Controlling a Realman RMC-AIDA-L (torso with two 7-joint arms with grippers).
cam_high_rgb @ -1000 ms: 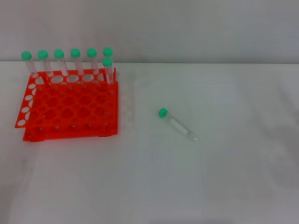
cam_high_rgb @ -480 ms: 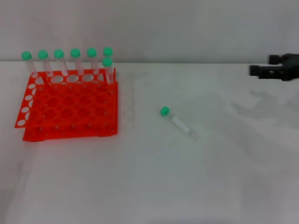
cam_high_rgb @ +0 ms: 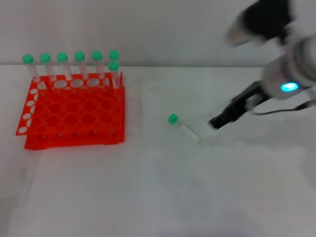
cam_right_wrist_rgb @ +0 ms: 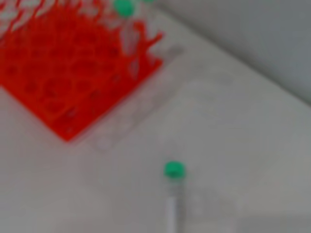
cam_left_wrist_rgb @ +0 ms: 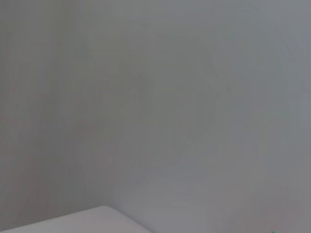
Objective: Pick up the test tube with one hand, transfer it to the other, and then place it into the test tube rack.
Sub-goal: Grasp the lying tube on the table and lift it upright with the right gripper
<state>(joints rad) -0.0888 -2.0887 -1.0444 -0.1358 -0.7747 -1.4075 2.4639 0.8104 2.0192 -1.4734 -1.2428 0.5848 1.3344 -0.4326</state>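
Nothing was yet picked up: the test tube point(cam_high_rgb: 186, 131) lay loose on the bench point(cam_high_rgb: 158, 197), right of the test tube rack point(cam_high_rgb: 74, 111). The right gripper point(cam_high_rgb: 217, 122) hovered just beside its tip, holding nothing; its opening was unclear.

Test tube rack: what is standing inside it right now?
The test tube rack holds seven green-capped tubes upright along its far edge, six in a row and one just in front at the right end. The other holes look empty. The loose test tube lies on the table.
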